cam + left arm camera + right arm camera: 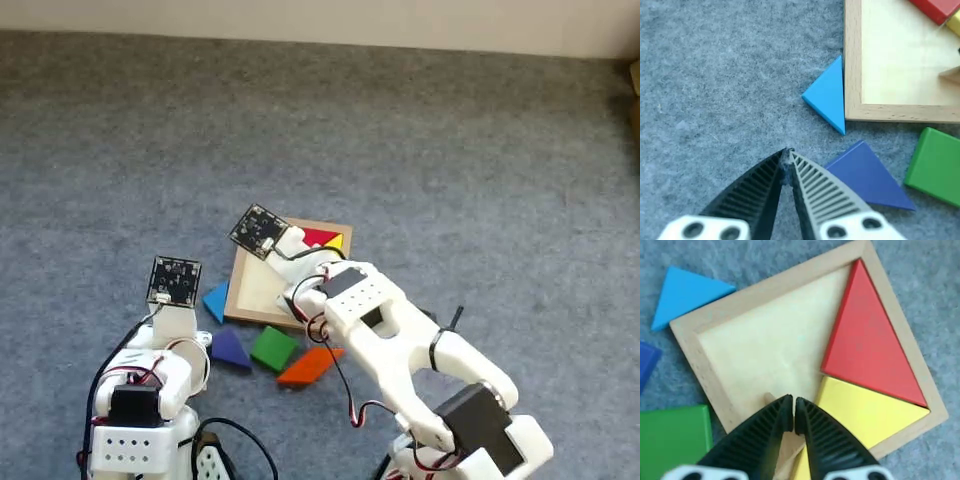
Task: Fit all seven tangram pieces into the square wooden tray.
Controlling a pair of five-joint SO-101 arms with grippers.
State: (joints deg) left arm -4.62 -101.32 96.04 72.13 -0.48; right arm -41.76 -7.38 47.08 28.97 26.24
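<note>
The square wooden tray (262, 287) holds a large red triangle (865, 340) and a yellow triangle (865, 412) along one side. My right gripper (792, 402) hangs shut over the tray floor near the yellow piece. A small tan corner (769, 398) shows beside its tips; I cannot tell if it is a piece. Outside the tray lie a light blue triangle (829, 95) against the rim (852, 60), a dark blue triangle (866, 176), a green square (936, 165) and an orange parallelogram (310, 366). My left gripper (789, 152) is shut over the carpet, just beside the dark blue triangle.
Grey carpet (450, 150) spreads open beyond the tray and to both sides. The right arm's white body (400, 340) reaches across the tray's near corner, close above the orange parallelogram. The left arm's base (135, 420) stands at the lower left.
</note>
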